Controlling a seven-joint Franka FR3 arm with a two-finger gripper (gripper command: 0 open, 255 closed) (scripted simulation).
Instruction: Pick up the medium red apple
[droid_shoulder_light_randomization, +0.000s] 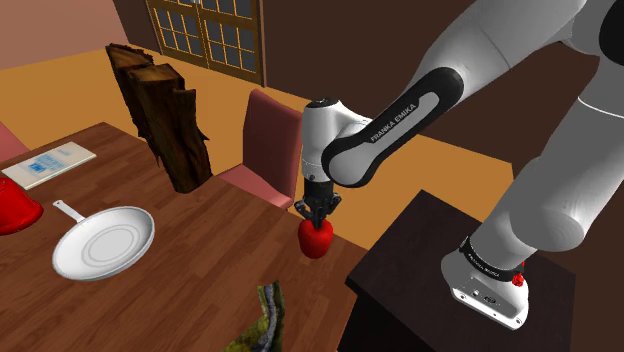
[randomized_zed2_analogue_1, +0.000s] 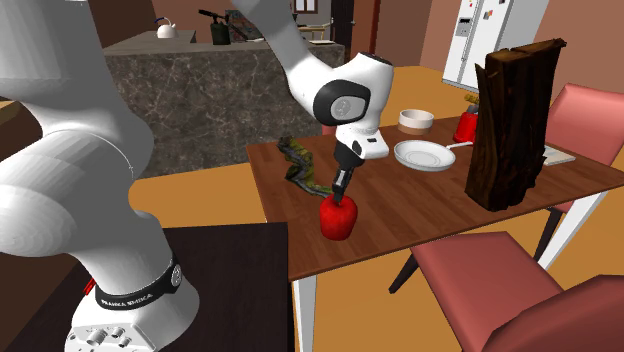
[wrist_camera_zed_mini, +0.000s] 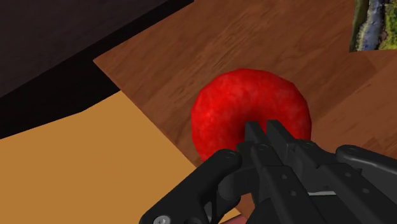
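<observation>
Brown wooden table carries a round, mottled bright-red apple.

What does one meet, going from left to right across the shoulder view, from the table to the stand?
Red object at the edge → white pan → dark wooden chunk → mossy branch → red apple → dark stand.

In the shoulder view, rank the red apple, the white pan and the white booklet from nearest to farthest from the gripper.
Counting from the gripper:
1. The red apple, directly beneath it, near the edge of the table.
2. The white pan, well off toward the shoulder view's left.
3. The white booklet, beyond the pan, at the far left end.
</observation>
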